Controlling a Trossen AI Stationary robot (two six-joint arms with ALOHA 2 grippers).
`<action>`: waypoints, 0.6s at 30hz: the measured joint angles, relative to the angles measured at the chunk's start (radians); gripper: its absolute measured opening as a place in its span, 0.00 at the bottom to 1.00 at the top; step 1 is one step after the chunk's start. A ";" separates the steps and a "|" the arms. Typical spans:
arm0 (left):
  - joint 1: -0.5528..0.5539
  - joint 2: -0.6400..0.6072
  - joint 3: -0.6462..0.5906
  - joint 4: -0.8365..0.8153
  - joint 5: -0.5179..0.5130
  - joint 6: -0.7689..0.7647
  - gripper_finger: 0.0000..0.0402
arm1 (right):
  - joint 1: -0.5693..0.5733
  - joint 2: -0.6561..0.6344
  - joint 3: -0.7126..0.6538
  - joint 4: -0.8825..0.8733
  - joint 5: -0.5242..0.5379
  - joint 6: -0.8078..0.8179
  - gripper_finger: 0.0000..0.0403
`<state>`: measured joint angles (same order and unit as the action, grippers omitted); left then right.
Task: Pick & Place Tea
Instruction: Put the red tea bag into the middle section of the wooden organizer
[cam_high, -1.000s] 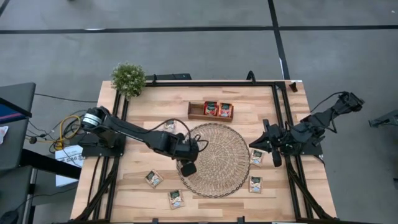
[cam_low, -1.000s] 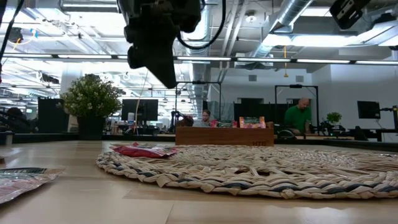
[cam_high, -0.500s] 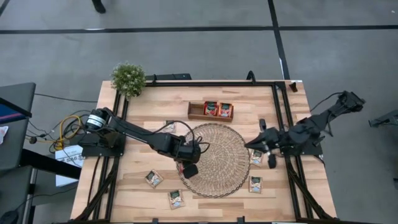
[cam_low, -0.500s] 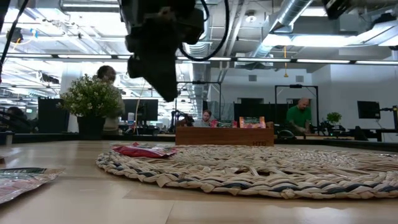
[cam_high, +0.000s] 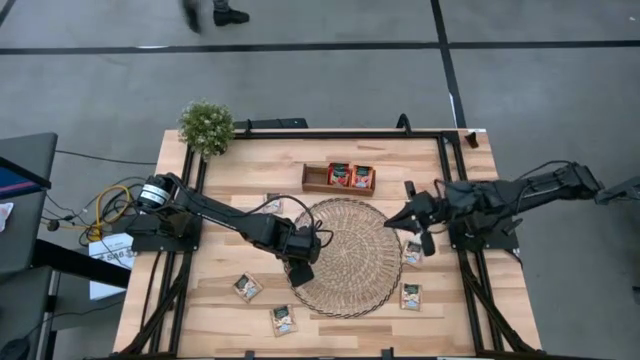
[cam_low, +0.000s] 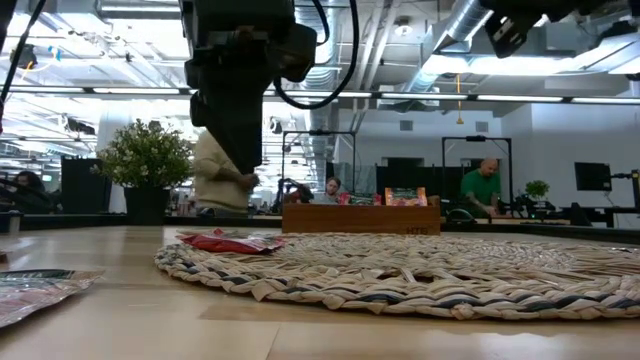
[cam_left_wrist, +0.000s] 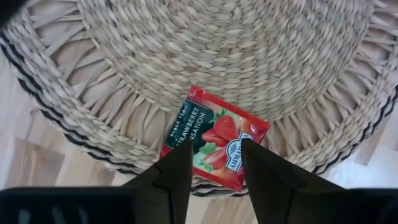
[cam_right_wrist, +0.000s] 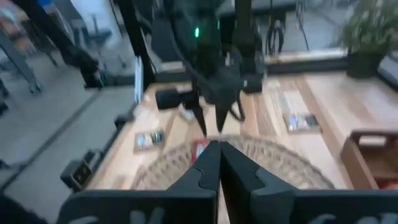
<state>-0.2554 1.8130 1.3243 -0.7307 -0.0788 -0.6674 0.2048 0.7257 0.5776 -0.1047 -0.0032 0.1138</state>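
Since one second ago the left gripper (cam_left_wrist: 214, 171) has opened its two dark fingers, and the right arm has stretched inward toward the mat. Now the left gripper stands with a narrow gap and holds nothing: the red square strawberry tea sachet (cam_left_wrist: 214, 148) lies flat below it, on the woven rim of the round straw mat (cam_high: 345, 256), at the mat's side nearest the left edge of the table. The low view shows this sachet (cam_low: 232, 241) resting on the mat while the gripper hangs clear above it, and the sachet already lay there one second ago.

The right gripper (cam_right_wrist: 217, 155) has its fingers pressed together and is empty. It is in the air above the right rim of the mat, pointing toward the left arm.

Farther out, two more red sachets (cam_high: 351, 176) stand in the small brown wooden tray (cam_high: 316, 180) near the far edge of the table. Whitish sachets with green print (cam_high: 248, 288) lie on the wooden table (cam_high: 240, 170): two near the front edge at the left, two beside the right rim of the mat, one just off its far-left rim. These probably still wait to be picked. A small green potted plant (cam_high: 206, 126) stands at the far left corner.
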 joint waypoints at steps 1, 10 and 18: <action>0.000 0.000 0.000 0.000 0.000 0.000 0.32 | -0.014 -0.021 -0.028 0.039 -0.017 0.000 0.00; 0.015 0.000 0.000 -0.001 0.003 0.079 0.32 | -0.070 -0.242 -0.292 0.342 -0.059 0.127 0.00; 0.065 0.003 0.000 0.000 0.005 0.234 0.32 | -0.068 -0.357 -0.340 0.347 -0.053 0.148 0.00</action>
<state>-0.1907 1.8157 1.3243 -0.7307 -0.0736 -0.4338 0.1368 0.3683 0.2375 0.2423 -0.0566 0.2623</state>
